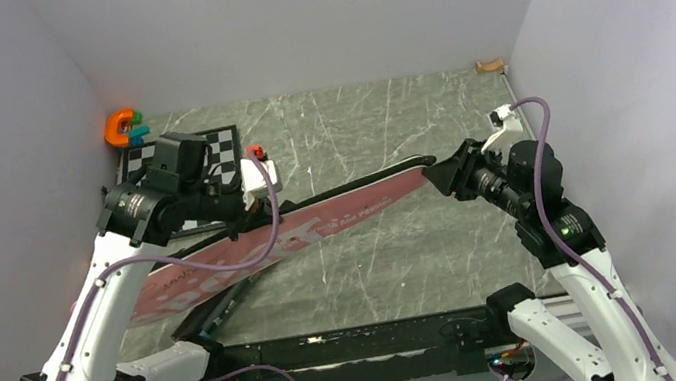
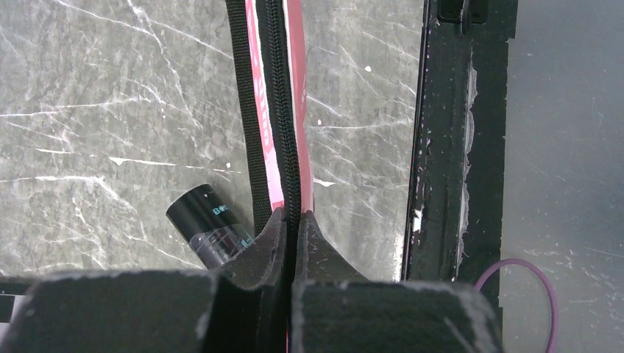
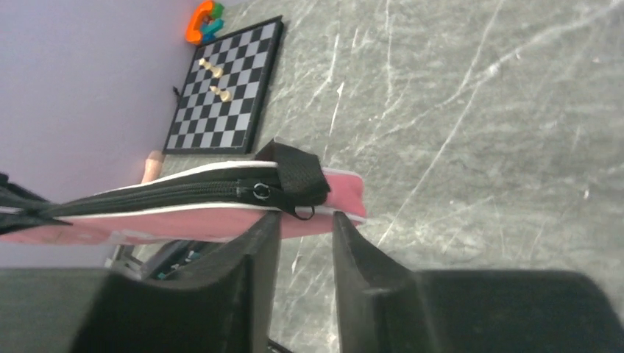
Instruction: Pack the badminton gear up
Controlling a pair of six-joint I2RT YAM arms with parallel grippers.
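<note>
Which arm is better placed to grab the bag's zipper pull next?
Likely right: the right gripper stands open at the pull; the left gripper is shut on the bag's zipper edge farther along.

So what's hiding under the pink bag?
One end of a black tube pokes out from under the pink bag, down on the table. The rest of it is covered by the bag, so I can't tell what else is there.

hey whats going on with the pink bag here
Two robot arms are packing badminton gear. The left gripper is shut on the zipper edge of the pink SPORT bag, holding it on edge above the table. The right gripper sits at the bag's narrow end, jaws apart, just below the zipper slider. A black tube lies on the table below.
</note>
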